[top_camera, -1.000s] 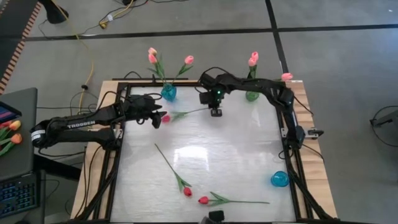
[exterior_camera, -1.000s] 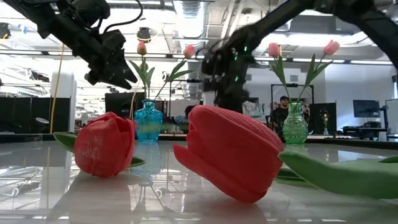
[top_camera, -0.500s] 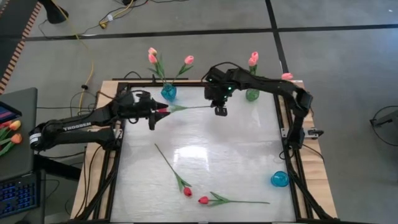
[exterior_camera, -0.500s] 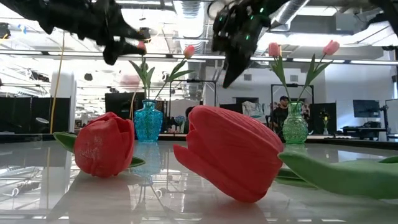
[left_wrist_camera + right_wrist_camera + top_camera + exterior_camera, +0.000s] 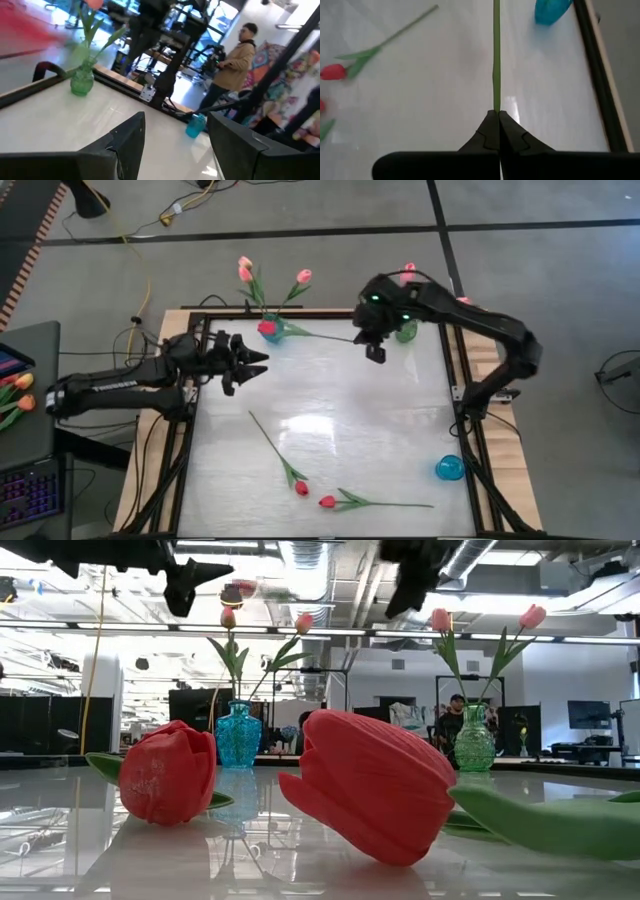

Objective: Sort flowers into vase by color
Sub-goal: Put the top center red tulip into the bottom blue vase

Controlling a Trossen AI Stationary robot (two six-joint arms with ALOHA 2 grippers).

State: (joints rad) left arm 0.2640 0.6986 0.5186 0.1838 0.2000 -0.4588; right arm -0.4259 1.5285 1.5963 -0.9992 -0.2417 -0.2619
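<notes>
You are looking at very little readable text here. In the overhead view, pale lettering is running along the forearm of the dark left arm point(image 5: 110, 388) at the table's left side, and it is showing small but clear enough for you to make out the word "TROSSEN". Nothing legible is showing on the white table top, the vases, the tulips, the right arm, or the room behind in the other views.
</notes>
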